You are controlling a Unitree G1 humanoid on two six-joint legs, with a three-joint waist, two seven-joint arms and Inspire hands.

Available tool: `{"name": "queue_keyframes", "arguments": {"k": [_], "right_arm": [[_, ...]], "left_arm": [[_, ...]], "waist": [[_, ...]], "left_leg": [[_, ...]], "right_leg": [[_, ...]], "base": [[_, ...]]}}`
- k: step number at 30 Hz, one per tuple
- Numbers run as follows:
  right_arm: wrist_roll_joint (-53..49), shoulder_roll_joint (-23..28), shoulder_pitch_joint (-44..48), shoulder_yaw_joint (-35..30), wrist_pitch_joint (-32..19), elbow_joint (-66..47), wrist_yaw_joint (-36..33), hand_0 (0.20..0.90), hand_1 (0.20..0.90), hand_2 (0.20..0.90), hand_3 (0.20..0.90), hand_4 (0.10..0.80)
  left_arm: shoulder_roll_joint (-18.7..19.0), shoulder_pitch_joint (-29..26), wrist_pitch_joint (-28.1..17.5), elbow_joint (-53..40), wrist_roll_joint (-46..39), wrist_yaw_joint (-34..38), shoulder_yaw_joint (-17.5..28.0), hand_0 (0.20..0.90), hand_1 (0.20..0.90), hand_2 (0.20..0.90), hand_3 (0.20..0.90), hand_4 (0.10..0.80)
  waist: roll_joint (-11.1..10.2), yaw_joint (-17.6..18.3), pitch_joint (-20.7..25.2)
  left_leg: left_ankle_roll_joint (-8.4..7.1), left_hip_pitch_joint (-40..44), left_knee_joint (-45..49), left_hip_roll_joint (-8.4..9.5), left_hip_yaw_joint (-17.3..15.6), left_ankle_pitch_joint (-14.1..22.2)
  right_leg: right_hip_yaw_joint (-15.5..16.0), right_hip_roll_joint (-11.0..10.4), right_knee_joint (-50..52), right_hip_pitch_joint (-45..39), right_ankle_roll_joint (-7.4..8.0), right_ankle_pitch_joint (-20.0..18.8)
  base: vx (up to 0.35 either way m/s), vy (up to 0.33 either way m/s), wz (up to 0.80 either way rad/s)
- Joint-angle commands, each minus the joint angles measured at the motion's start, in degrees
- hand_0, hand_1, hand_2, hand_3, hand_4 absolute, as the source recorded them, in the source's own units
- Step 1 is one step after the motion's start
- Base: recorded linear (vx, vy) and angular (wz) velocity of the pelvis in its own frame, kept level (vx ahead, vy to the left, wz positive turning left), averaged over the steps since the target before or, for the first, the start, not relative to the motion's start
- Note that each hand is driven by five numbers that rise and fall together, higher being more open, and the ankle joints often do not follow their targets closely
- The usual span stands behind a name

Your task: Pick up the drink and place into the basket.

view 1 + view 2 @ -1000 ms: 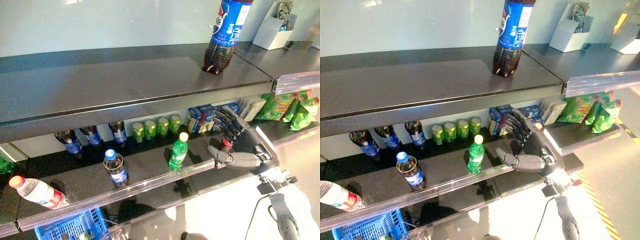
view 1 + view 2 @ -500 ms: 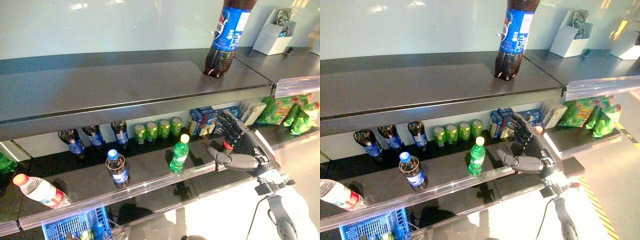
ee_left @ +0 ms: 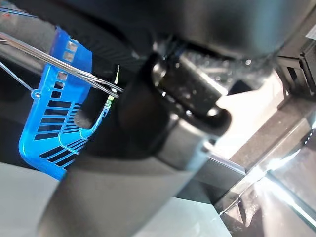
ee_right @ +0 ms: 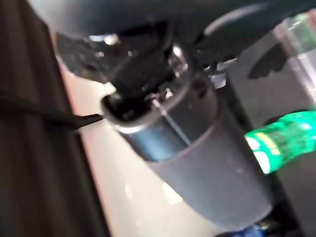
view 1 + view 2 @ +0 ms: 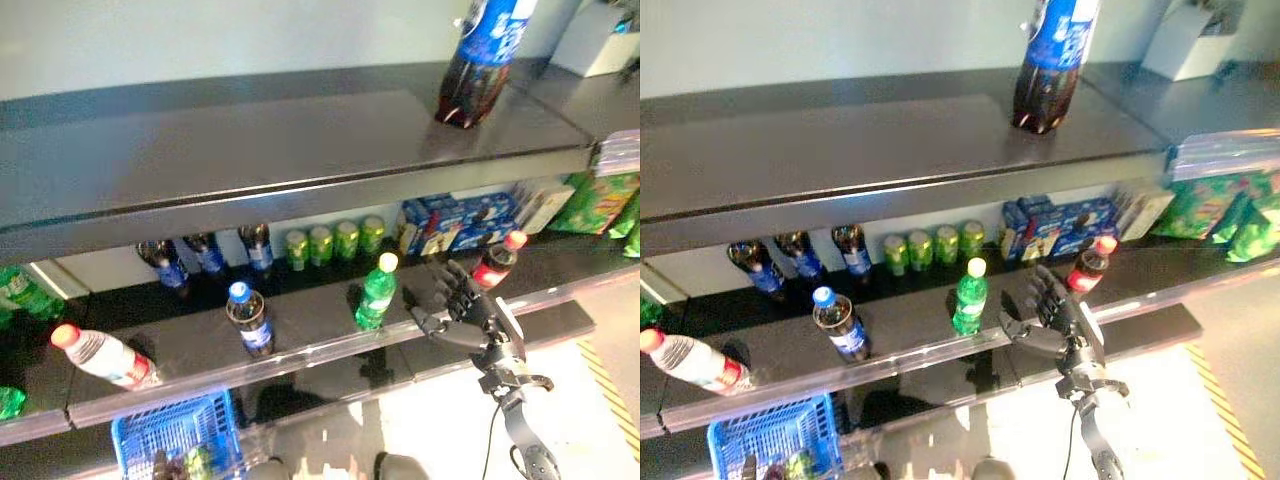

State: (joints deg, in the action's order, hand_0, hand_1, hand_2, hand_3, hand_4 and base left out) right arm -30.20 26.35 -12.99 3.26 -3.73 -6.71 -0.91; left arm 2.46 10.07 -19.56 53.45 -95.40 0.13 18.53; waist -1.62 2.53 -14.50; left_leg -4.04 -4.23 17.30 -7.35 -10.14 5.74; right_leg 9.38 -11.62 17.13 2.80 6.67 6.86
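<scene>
**Fingers spread beside the green bottle, nothing held yet**

Fingers of the right hand are straight and fanned apart, thumb standing out toward the robot's left, and they hold nothing. The hand hovers at the front edge of the middle shelf, just beside the green bottle with the yellow cap but apart from it. A red-capped dark bottle stands near the hand on its other side.

To do this reach well, my judgement is that the hand should slide leftward at bottle-body height, wrap thumb and fingers round the green bottle's middle below the neck, and avoid knocking it backward into the row of green cans behind.

Further along the shelf stand a blue-capped cola bottle and a tilted red-capped bottle. A large cola bottle stands on the top shelf.

The blue basket waits below the shelf, toward the robot's left (some items already show inside). The left wrist view shows the basket close by, but I cannot tell how the left hand's fingers are set.
</scene>
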Motion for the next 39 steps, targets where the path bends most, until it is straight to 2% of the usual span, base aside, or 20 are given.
{"name": "queue_keyframes", "arguments": {"k": [1, 9, 23, 33, 39], "right_arm": [[1.8, -1.5, 8.4, -0.7, -5.9, -2.7, -2.8, 0.900, 0.900, 0.900, 0.900, 0.800], [3.2, -0.8, 11.5, 1.4, -5.4, -1.4, -5.6, 0.900, 0.900, 0.900, 0.900, 0.800], [7.6, 0.8, 19.0, 2.0, -3.0, 2.3, -18.4, 0.900, 0.900, 0.900, 0.900, 0.800], [7.2, 1.3, 27.9, 2.1, -0.7, 5.7, -22.6, 0.900, 0.900, 0.900, 0.900, 0.800], [7.8, 1.8, 31.6, 2.6, 0.8, 7.6, -22.0, 0.900, 0.900, 0.900, 0.900, 0.800]], "left_arm": [[3.0, -2.5, -6.2, -9.2, 0.3, -2.4, 0.1, 0.300, 0.300, 0.300, 0.200, 0.100], [2.9, -3.0, -6.6, -10.1, 0.0, -1.3, -1.6, 0.300, 0.300, 0.300, 0.200, 0.100], [2.8, -3.7, -5.2, -12.9, -0.2, -1.7, -3.5, 0.300, 0.300, 0.300, 0.200, 0.100], [3.4, -6.0, -4.5, -14.8, -0.2, -0.2, -4.6, 0.300, 0.300, 0.300, 0.200, 0.100], [3.9, -6.1, -3.6, -14.3, 0.1, 0.2, -3.8, 0.300, 0.300, 0.300, 0.200, 0.100]], "waist": [[0.3, -1.0, -0.9], [1.0, -2.1, -2.8], [2.4, -4.7, -7.3], [3.0, -6.7, -10.7], [3.4, -7.6, -11.8]], "left_leg": [[-0.89, -0.2, 8.1, -1.03, 3.0, 2.9], [-0.94, -2.9, 10.5, -0.71, 4.9, 1.3], [-1.03, -6.8, 14.3, 0.81, 7.9, -1.0], [-0.98, -9.8, 15.8, 1.87, 9.2, -2.2], [-1.10, -10.7, 16.3, 2.22, 9.7, -3.0]], "right_leg": [[0.0, -0.6, 3.6, 0.7, -0.48, 0.7], [0.3, -1.1, 6.3, 2.4, -0.97, 0.7], [1.1, -2.0, 10.2, 4.6, -1.63, 0.8], [2.1, -2.9, 12.6, 6.8, -2.00, 0.8], [2.6, -3.4, 13.3, 7.1, -2.19, 0.8]], "base": [[-0.003, 0.009, 0.05], [0.039, 0.009, 0.06], [0.051, 0.024, 0.08], [-0.005, 0.032, 0.06], [0.021, 0.038, 0.11]]}}
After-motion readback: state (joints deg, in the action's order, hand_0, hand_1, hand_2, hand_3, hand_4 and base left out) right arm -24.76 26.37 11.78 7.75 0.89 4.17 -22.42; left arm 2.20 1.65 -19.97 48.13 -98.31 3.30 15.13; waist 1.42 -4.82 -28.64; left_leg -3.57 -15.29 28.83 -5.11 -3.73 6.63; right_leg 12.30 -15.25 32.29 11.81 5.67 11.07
